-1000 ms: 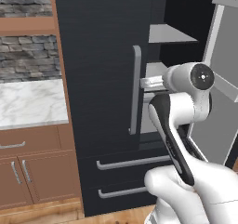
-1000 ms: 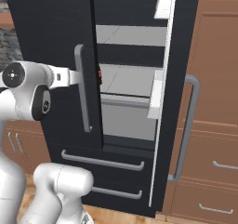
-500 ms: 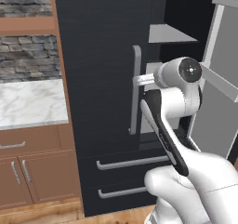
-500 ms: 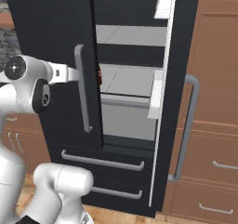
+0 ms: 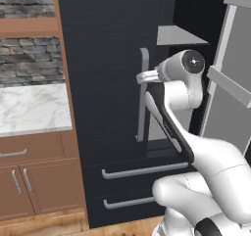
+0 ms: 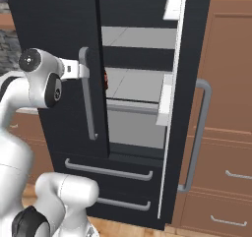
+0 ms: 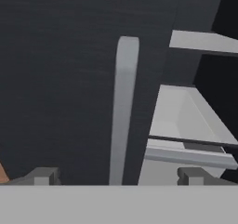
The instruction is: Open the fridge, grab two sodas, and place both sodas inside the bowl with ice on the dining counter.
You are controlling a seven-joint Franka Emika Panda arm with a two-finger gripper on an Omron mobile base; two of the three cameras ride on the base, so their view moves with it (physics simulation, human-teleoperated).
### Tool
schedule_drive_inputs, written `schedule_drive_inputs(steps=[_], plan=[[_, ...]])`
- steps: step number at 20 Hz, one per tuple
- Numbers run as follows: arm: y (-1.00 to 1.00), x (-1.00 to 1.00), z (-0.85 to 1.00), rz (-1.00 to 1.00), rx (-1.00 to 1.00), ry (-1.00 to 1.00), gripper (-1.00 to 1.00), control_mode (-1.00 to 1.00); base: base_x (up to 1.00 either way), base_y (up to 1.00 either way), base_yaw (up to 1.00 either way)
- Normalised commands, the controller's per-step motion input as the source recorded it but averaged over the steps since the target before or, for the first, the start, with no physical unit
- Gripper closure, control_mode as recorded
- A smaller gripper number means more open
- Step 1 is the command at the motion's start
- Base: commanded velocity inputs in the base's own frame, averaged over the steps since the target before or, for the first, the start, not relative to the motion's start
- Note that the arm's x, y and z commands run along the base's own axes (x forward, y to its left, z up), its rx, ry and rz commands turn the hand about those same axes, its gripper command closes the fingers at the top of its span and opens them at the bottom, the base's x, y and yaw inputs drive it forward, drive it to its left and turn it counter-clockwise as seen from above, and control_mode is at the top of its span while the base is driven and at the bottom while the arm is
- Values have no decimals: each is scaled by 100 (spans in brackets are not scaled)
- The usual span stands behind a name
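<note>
With jaws wide, the gripper straddles the left handle of the fridge; closing off-centre could let it slip off when pulling.

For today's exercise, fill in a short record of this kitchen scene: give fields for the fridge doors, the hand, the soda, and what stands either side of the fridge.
fridge: black, French-door, two bottom drawers
right door: swung open, shelves showing
left door: shut
left door handle: grey, vertical, straight ahead of the hand
hand: open, fingers either side of the handle, not closed on it
soda: a red-labelled sliver past the left door's edge
left of fridge: marble counter over brown cabinets
right of fridge: brown drawers
</note>
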Motion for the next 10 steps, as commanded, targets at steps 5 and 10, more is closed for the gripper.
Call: schedule_drive_inputs(steps=[5,10], plan=[[0,39,0,0,0,1,-100,-100,0,0,0],[0,39,0,-1,0,4,-100,-100,0,0,0]])
